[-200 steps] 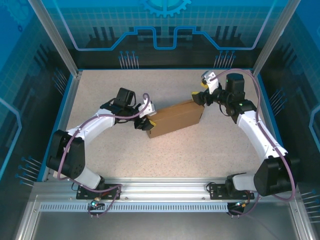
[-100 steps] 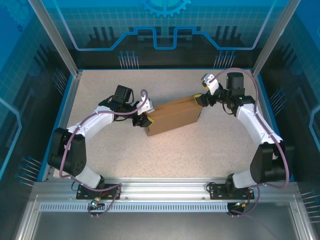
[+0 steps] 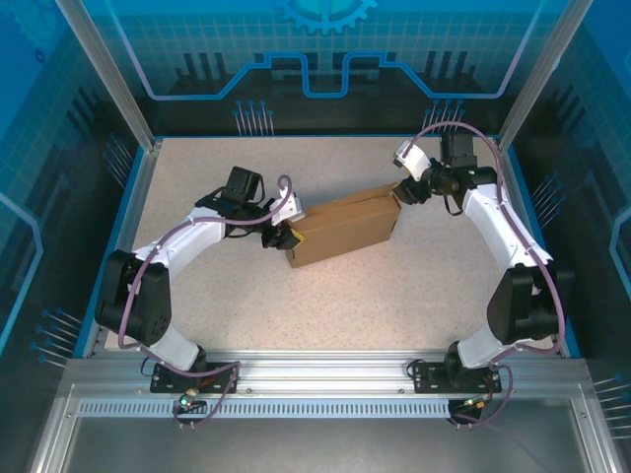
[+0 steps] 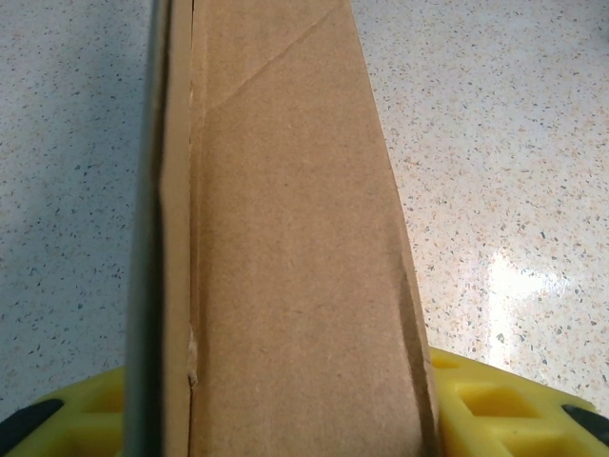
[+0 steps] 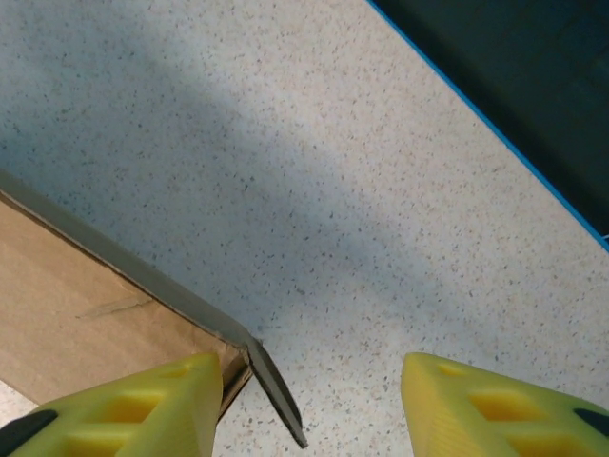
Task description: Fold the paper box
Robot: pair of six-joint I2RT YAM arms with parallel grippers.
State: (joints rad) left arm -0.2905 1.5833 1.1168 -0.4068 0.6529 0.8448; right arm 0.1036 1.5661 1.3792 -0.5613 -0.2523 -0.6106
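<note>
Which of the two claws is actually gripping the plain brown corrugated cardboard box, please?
The left claw: its yellow fingers sit tight on either side of the brown cardboard box. The right claw is spread open beside the box's corner.

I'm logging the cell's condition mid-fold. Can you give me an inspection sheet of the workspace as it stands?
Surface: speckled beige table, dry, with a glare patch in the left wrist view.
Job's things: paper box mid-table, a flap sticking out at the right end, lying at an angle.
Clutter: nothing seen.
Grippers: left gripper clamps the box's left end between its yellow fingers. The right gripper is open, with the box's far right corner between its fingers.
Cables: purple cables loop along both arms, off the box.
Surroundings: blue printed panels, aluminium rail at the near edge.
</note>
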